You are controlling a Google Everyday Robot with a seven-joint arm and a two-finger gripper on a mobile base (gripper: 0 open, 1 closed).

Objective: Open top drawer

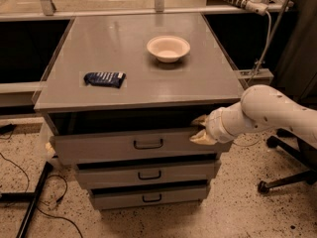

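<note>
The top drawer (99, 145) is the widest grey front, with a black loop handle (148, 144). It stands pulled out a little from under the grey cabinet top (133, 78), with a dark gap above it. My gripper (199, 129) is at the drawer front's upper right edge, on the end of the white arm (267, 113) that comes in from the right. Its cream fingertips (202, 138) touch the top rim of the drawer front. Two slimmer grey drawers (143, 173) sit below.
On the cabinet top lie a cream bowl (168, 48) and a dark blue snack packet (104, 78). Black chair legs (282, 177) stand on the floor to the right. Cables (29, 202) run across the speckled floor at the left.
</note>
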